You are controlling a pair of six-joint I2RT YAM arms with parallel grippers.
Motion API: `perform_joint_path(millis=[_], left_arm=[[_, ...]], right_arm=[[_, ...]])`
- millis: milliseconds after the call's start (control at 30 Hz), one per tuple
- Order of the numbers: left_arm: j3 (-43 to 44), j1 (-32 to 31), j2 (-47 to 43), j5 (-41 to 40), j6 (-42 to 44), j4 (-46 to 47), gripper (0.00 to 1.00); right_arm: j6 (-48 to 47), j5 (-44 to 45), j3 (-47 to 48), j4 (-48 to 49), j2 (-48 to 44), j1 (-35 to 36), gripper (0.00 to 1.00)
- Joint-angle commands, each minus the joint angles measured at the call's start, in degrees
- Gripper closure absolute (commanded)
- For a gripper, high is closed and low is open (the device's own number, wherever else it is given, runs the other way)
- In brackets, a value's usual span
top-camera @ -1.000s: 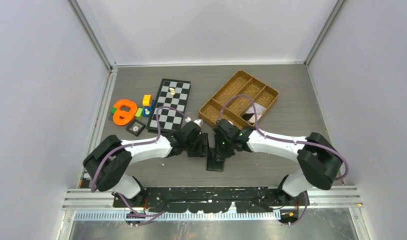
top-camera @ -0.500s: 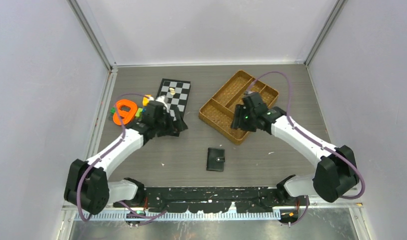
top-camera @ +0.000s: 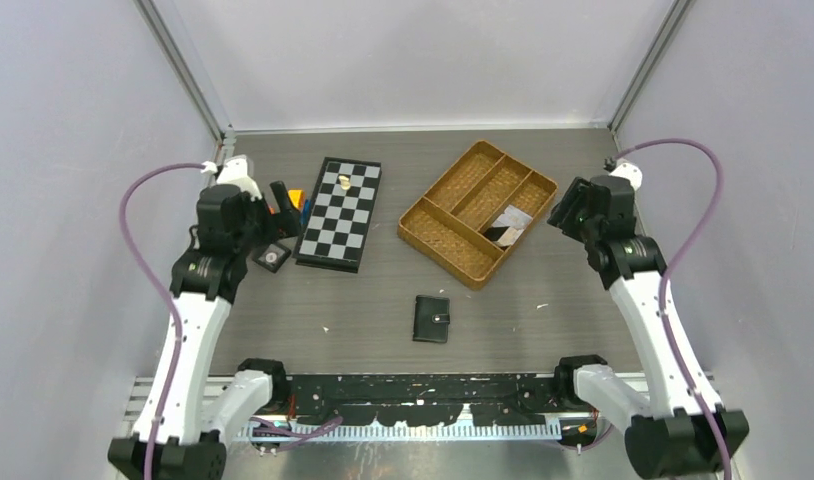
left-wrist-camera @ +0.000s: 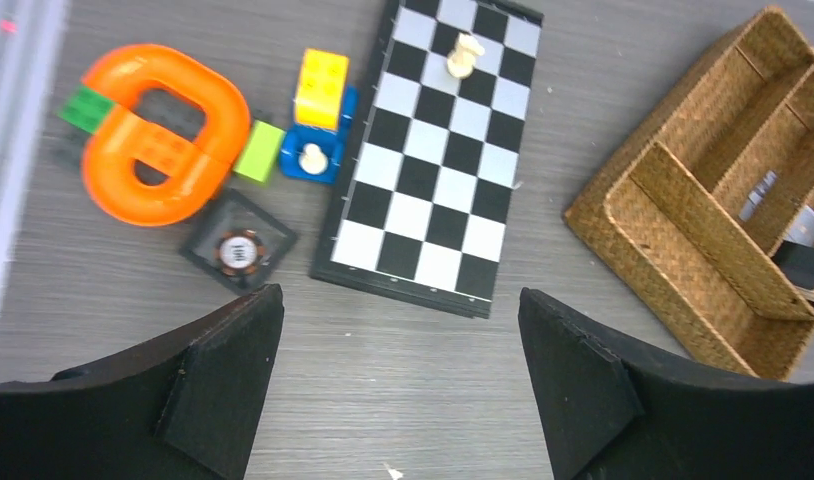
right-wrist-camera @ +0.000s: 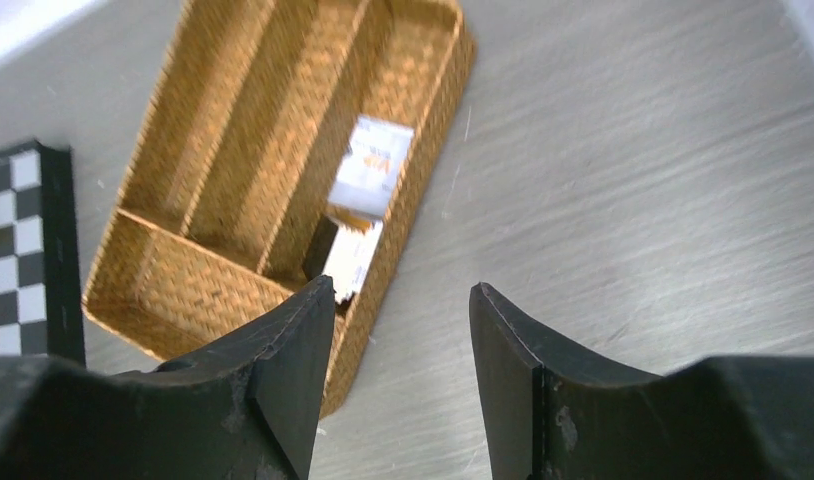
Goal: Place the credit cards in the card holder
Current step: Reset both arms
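The card holder (top-camera: 432,319) is a small black wallet lying closed on the table near the front centre, with neither gripper near it. The credit cards (top-camera: 508,224) lie in the right compartment of the brown woven tray (top-camera: 453,237). In the right wrist view they show as a whitish card (right-wrist-camera: 371,165), a dark card (right-wrist-camera: 321,247) and another whitish card (right-wrist-camera: 351,258). My left gripper (top-camera: 283,196) is open and empty, high over the table's left side (left-wrist-camera: 398,330). My right gripper (top-camera: 564,209) is open and empty, just right of the tray (right-wrist-camera: 401,300).
A black-and-white chessboard (top-camera: 340,212) with a pale chess piece lies left of the tray. Orange, yellow, blue and green toy blocks (left-wrist-camera: 153,130) and a small black square with a round chip (left-wrist-camera: 239,250) sit at the far left. Walls enclose the table.
Both arms have pulled back from the wallet at the centre and swung outward and up to the two sides. The wallet stays closed on the table.
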Motion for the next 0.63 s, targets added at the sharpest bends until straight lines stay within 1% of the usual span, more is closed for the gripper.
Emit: perform_joint_path(millis=[0, 100, 167, 267, 600], left_arm=[[-1.3, 0.1, -6.9, -7.4, 8.1, -2.0, 0.10], [-5.9, 0.1, -11.2, -9.4, 8.9, 1.0, 0.10], [-8.5, 0.1, -13.5, -10.7, 9.2, 2.8, 0.09], [-9.5, 0.1, -15.5, -11.5, 9.7, 3.8, 0.07], [-9.9, 0.1, -16.9, -10.4, 9.3, 4.8, 0.06]], right_arm=[[-4.7, 6.4, -2.5, 7.5, -8.6, 0.2, 0.43], [-5.1, 7.8, -6.4, 11.4, -14.2, 0.2, 0.43], [-5.3, 8.2, -7.6, 12.3, -16.2, 0.2, 0.43], [-5.4, 8.3, -7.2, 11.7, -16.4, 0.2, 0.43], [-5.0, 7.8, -6.9, 11.3, -15.8, 0.2, 0.43]])
